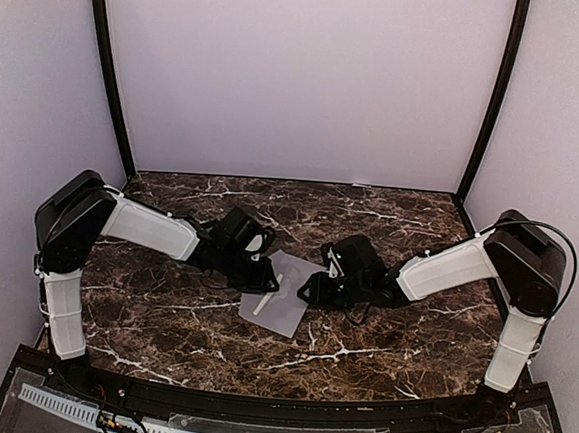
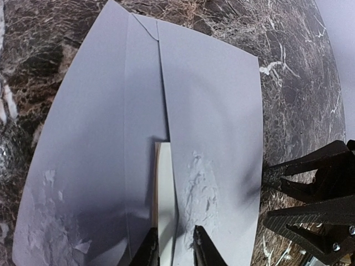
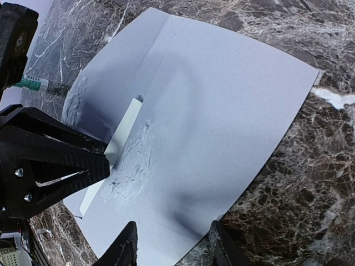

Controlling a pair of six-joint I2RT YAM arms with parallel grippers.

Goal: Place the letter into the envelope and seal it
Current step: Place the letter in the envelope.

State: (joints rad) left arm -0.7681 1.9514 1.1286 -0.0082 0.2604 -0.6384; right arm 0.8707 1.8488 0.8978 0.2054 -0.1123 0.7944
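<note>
Contact is made by the left pincer (image 2: 174,235) with the cream rectangular paper letter (image 2: 164,194). Its two jaws are drawn in narrow on either side of a thin strip of the sheet, which lies loose between them, and a raised crease of grey paper is in the same gap. Only that strip of the letter is seen. The rest is hidden under a panel of the plain light-grey rectangular paper envelope (image 2: 216,111), so the letter is judged to be partly inside. The envelope lies on the dark veined marble tabletop (image 1: 161,317) between the two arms, and its surface is scuffed beside the strip. The right pincer (image 3: 173,224) is released, its jaws set apart over the envelope's near edge. Whether that edge is pressed down cannot be told.

Several failures are to be feared. If the letter is pushed further while the envelope is not pinned, the envelope is likely to be shoved across the smooth marble rather than filled. If the crease is clamped together with the letter, the panel may be buckled or torn. If the strip is gripped too lightly it may slip out, and if too hard it may be crumpled and jammed at the opening. With the pincers so near each other, a collision is also possible.
</note>
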